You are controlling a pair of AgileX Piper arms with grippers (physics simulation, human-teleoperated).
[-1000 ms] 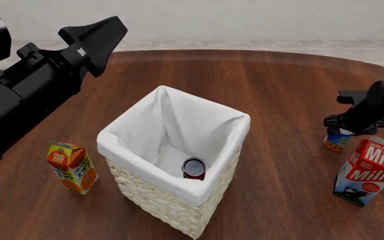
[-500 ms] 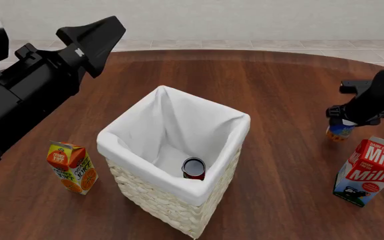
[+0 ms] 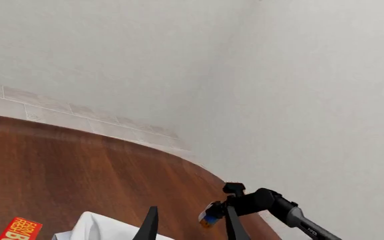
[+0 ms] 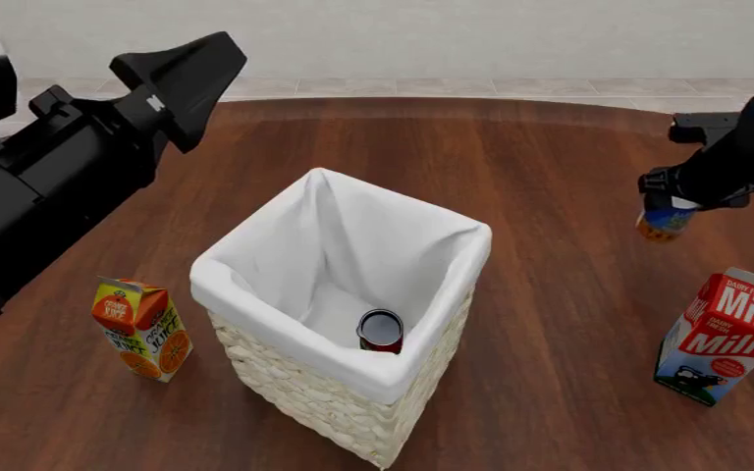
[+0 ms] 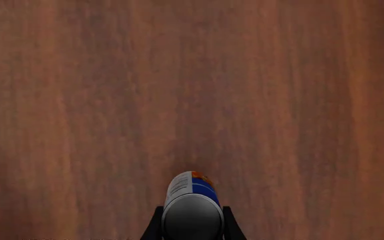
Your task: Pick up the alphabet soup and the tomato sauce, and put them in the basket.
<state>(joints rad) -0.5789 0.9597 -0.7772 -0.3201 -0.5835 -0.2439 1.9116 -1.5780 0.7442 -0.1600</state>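
The right claw [image 4: 672, 204] grips the alphabet soup [image 4: 666, 220] by its top, holding the can in the air above the tabletop [image 4: 534, 177] on the far right; in the right wrist view the can [image 5: 192, 205] sits clamped between the two fingers [image 5: 153, 227] with bare wood beneath it. The tomato sauce [image 4: 380, 331] lies at the bottom of the basket [image 4: 350, 392], near its right near wall. The basket stands in the middle of the tabletop. The left claw [image 4: 193, 69] hangs high at the far left with its fingers narrowly apart, holding nothing. An orange juice carton [image 4: 141, 329] stands left of the basket, and a milk carton [image 4: 725, 334] stands at the near right, below the lifted can.
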